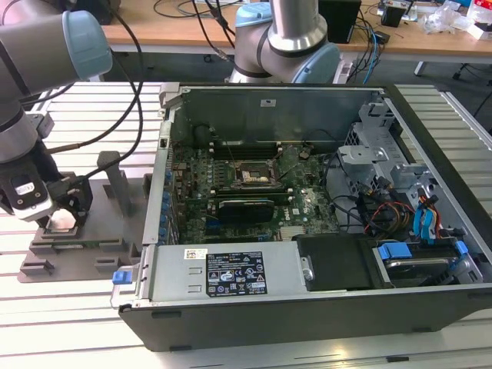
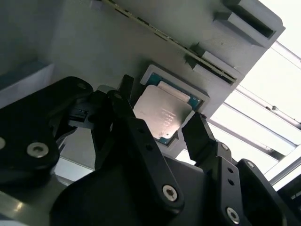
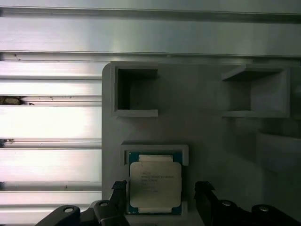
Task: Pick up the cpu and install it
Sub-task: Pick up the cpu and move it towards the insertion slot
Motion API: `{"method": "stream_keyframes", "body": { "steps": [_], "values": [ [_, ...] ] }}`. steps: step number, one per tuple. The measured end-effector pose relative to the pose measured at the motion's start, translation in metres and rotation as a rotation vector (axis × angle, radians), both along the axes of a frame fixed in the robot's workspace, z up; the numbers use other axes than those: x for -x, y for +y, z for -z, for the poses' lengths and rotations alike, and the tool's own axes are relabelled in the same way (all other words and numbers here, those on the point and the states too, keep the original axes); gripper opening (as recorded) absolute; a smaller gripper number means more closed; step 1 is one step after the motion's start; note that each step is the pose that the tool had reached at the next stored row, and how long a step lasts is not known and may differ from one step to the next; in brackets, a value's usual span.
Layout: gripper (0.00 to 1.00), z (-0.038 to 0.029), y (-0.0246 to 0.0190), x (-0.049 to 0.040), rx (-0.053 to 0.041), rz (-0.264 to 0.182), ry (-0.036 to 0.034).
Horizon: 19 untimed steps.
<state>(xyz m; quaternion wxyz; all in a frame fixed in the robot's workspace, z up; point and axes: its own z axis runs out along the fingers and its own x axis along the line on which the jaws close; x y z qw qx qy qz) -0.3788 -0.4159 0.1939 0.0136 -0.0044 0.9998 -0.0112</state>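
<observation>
- the hand (image 3: 161, 192) is open, with its two black fingers (image 3: 118, 197) set one on either side of the cpu (image 3: 155, 182); a sliver of gap shows on each side, so nothing is gripped yet
- the cpu lies flat in a shallow square pocket (image 3: 155, 149) close to one edge of the grey tray (image 3: 211, 132)
- in the exterior view the tray sits on the slatted metal surface (image 1: 77, 315), toward the edge on the exterior view's left and just beside the open computer case (image 1: 307, 292)
- risk: the pocket's raised rim hugs the cpu closely, so a finger landing on the rim would likely close on plastic; that could leave the cpu behind or tip it up on one edge
- risk: the cpu is thin and offers little side to hold, so an uneven squeeze could make it pivot or slip out, and a drop could harm its underside
- risk: any twist picked up in the grasp would, i judge, be carried to the socket (image 1: 251, 175) inside the case, where a crooked seat could do damage
- looks: a small flat square with a dull silver lid and faint print, and a thin blue-green border showing round it; no marks or dents that i can make out
</observation>
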Motion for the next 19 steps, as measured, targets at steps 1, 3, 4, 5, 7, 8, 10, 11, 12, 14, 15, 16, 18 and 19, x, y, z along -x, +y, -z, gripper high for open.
{"method": "stream_keyframes", "body": {
  "steps": [1,3,4,5,7,8,10,11,12,14,15,16,18,19],
  "values": [
    [0.69,0.0001,0.0002,0.0,-0.0004,0.0,0.0],
    [0.69,0.0006,0.0012,0.0008,-0.0038,-0.001,-0.0003],
    [0.69,0.0007,0.0014,0.0016,-0.005,-0.004,-0.0003],
    [0.69,0.0009,0.0018,0.0023,-0.0065,-0.007,-0.0002],
    [0.69,0.0017,0.0024,0.0025,-0.009,-0.009,-0.0003],
    [0.69,0.0022,0.0026,0.0026,-0.0094,-0.01,-0.0003],
    [0.69,0.0033,0.0033,0.0027,-0.0111,-0.015,-0.0001],
    [0.69,0.0039,0.0039,0.0029,-0.0124,-0.017,-0.0002],
    [0.69,0.0042,0.004,0.0031,-0.0129,-0.018,-0.0004],
    [0.69,0.0046,0.004,0.004,-0.0136,-0.02,-0.0002],
    [0.69,0.0047,0.004,0.0043,-0.0138,-0.02,-0.0002],
    [0.69,0.0048,0.004,0.0045,-0.0139,-0.021,-0.0002],
    [0.69,0.0049,0.004,0.0047,-0.0142,-0.021,-0.0003],
    [0.69,0.005,0.004,0.0048,-0.0143,-0.021,-0.0003]
  ]
}}
